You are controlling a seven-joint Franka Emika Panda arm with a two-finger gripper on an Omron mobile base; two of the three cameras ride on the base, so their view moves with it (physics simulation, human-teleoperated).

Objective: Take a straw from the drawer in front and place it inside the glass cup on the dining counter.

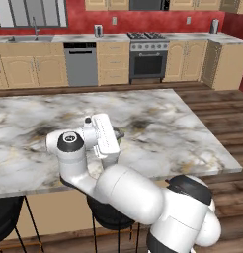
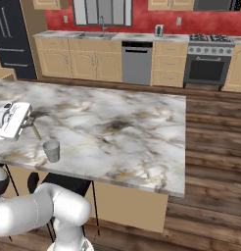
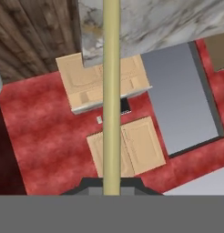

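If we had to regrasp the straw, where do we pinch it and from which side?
Pinch the straw across its thin shaft near one end, jaws square to its length, as the gripper has it now. That leaves the free end to drop into the glass cup.

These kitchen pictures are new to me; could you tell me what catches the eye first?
The white arm bends over the near edge of the marble dining counter, its pincer shut on the pale straw, which runs straight up the middle of the hand view. In the right base view the small glass cup stands on the counter near its front edge, just right of the hand. Behind, a red wall backs tan cabinets.
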